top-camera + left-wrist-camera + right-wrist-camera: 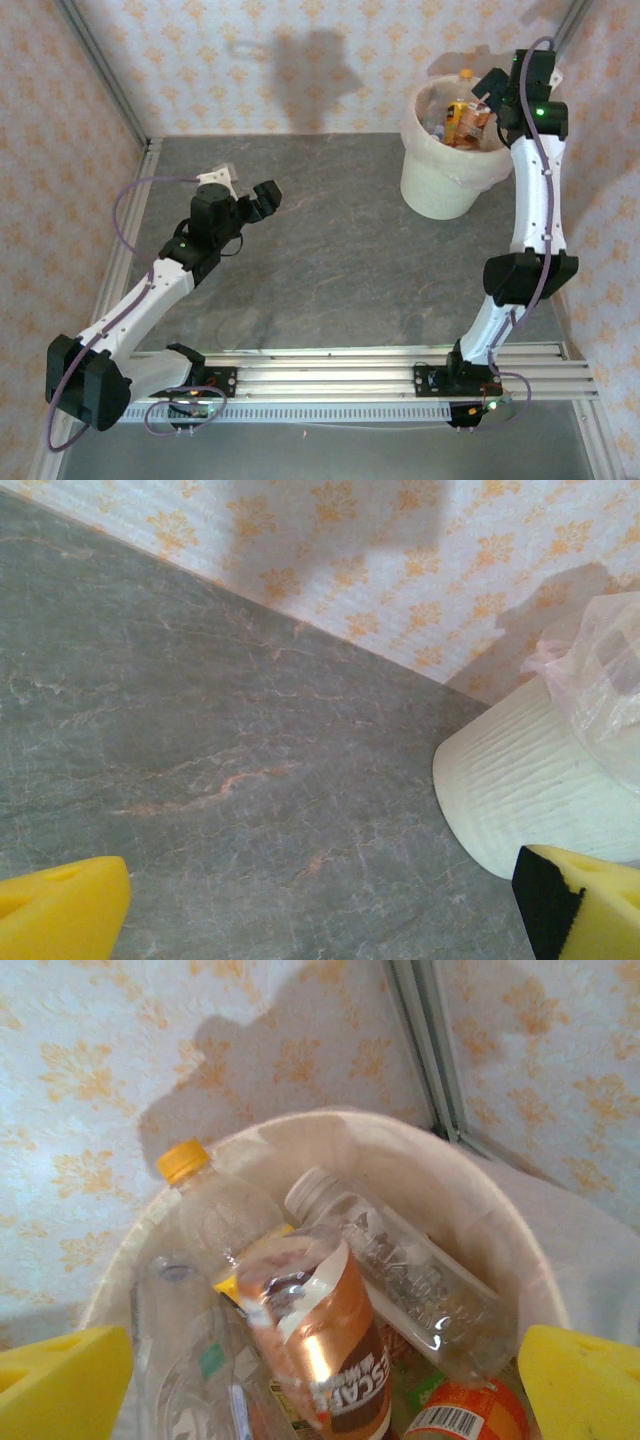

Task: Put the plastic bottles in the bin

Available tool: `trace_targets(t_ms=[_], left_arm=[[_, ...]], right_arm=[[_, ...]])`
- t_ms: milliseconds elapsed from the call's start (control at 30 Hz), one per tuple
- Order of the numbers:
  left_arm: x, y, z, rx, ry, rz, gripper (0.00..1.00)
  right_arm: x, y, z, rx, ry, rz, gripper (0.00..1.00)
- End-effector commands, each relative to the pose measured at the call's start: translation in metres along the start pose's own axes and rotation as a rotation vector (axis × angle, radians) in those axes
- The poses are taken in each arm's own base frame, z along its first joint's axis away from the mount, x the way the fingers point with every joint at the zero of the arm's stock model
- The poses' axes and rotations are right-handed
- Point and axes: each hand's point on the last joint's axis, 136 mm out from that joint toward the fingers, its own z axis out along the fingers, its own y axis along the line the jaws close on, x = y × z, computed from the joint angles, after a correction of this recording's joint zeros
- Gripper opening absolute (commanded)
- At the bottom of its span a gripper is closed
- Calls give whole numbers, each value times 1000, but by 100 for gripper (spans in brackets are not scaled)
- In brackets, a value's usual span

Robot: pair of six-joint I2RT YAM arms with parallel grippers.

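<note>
Plastic bottles (320, 1350): heaped inside the bin (440, 190). Right gripper (497, 85): over the bin, spread wide, empty. Left gripper (262, 198): well left of the bin, spread wide, empty. Step, as I judge: drop made; next I lift clear, seek stragglers.

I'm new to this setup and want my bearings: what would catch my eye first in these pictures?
The cream bin at the table's far right, stuffed with bottles, stands out most. The right tool hangs open just above its mouth, while the left tool hovers open over the grey table at the left.
</note>
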Motion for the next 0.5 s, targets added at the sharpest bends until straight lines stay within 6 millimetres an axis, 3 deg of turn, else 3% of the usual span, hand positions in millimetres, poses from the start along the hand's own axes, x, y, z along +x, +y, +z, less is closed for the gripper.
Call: trace_targets(t_ms=[0, 233, 467], left_arm=[[-2, 6, 0, -31, -21, 10, 100], [-17, 36, -19, -195, -110, 19, 100], [-48, 79, -73, -438, -287, 96, 100]], right_arm=[[-21, 0, -26, -20, -106, -23, 99], [-17, -8, -52, -77, -195, -71, 99], [6, -25, -103, -194, -325, -153, 99]])
